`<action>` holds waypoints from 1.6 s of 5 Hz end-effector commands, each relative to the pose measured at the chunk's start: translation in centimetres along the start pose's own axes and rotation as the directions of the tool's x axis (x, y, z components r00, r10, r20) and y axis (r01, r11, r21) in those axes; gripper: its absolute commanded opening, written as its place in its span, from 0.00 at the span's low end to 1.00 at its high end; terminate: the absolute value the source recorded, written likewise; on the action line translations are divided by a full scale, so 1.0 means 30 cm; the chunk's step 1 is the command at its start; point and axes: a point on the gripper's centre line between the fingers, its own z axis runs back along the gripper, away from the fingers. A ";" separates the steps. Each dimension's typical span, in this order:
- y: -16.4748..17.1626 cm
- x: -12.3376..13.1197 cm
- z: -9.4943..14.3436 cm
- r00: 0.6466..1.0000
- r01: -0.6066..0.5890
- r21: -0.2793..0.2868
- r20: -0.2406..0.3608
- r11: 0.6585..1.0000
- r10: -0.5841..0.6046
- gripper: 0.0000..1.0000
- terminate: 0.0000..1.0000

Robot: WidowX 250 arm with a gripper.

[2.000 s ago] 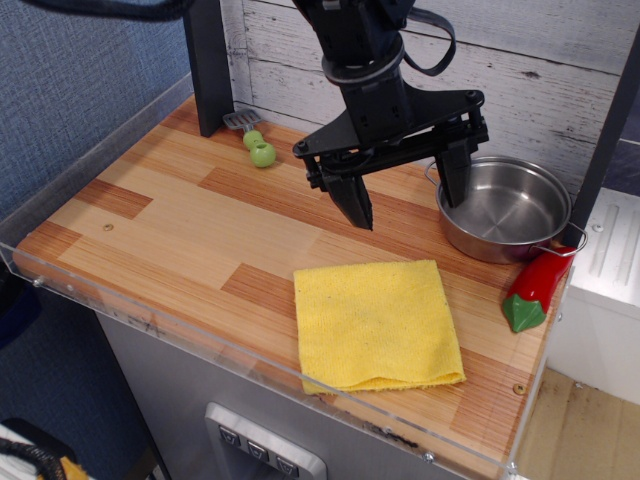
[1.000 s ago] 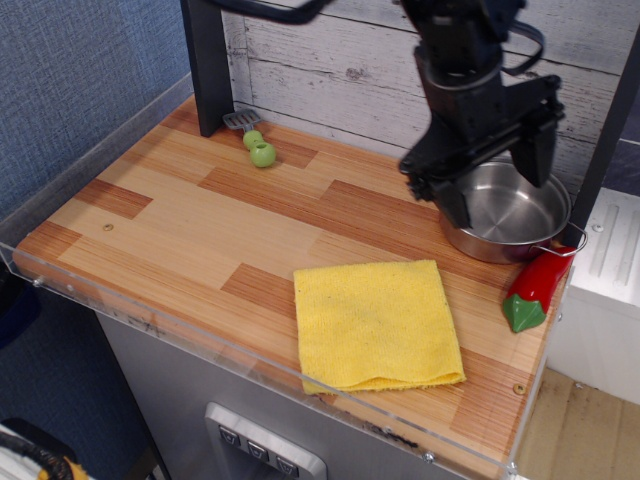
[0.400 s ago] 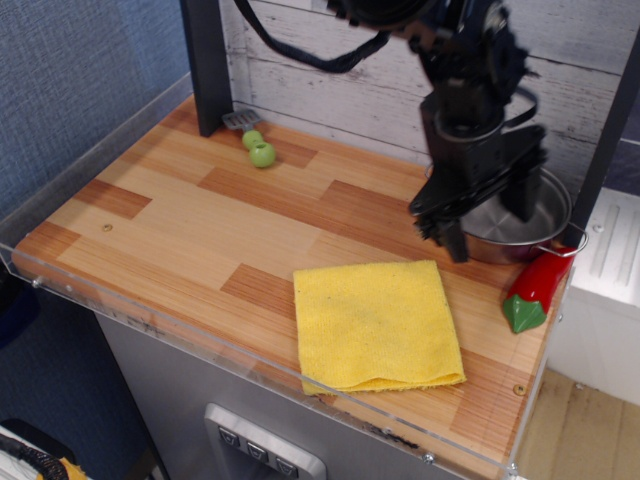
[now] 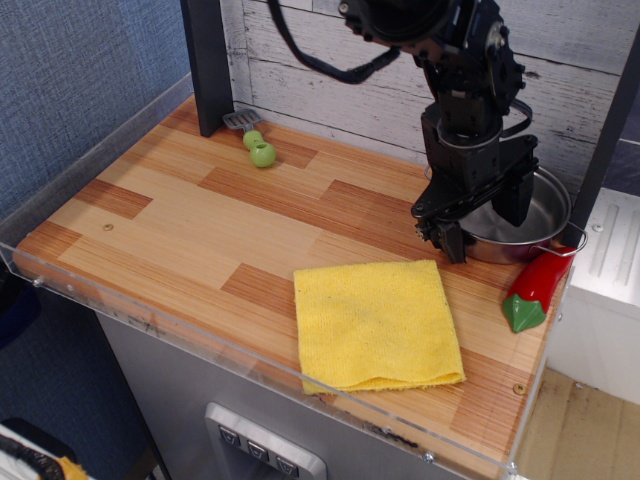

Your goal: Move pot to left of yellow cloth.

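Observation:
The pot (image 4: 545, 218) is a shiny steel saucepan at the back right of the wooden table, mostly hidden behind my gripper. The yellow cloth (image 4: 375, 322) lies flat in front of it, near the front edge. My gripper (image 4: 486, 222) is down at the pot's left side with its jaws apart. One finger (image 4: 455, 240) is outside the rim toward the cloth, the other finger (image 4: 516, 198) is inside the pot. The jaws straddle the rim and are not closed on it.
A red pepper with a green stem (image 4: 535, 288) lies against the pot's front right. A toy spatula with a green handle and a grey head (image 4: 258, 148) sits at the back left by a black post (image 4: 207, 60). A clear acrylic lip (image 4: 200, 335) runs along the table's front edge.
My gripper has swung from the table's middle right to the pot and dropped over its left rim. The pot, cloth and pepper have not moved.

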 end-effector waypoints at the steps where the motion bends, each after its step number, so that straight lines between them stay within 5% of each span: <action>1: -0.049 0.018 0.045 0.998 0.046 -0.020 0.048 0.999 -0.045 0.00 0.00; 4: -0.048 0.005 0.066 0.994 0.107 -0.006 0.023 0.994 -0.107 0.00 0.00; 6: -0.121 -0.005 0.099 0.983 0.184 -0.047 0.005 0.982 -0.184 0.00 0.00; 8: -0.128 -0.020 0.227 0.975 0.224 -0.099 0.015 0.969 -0.224 0.00 0.00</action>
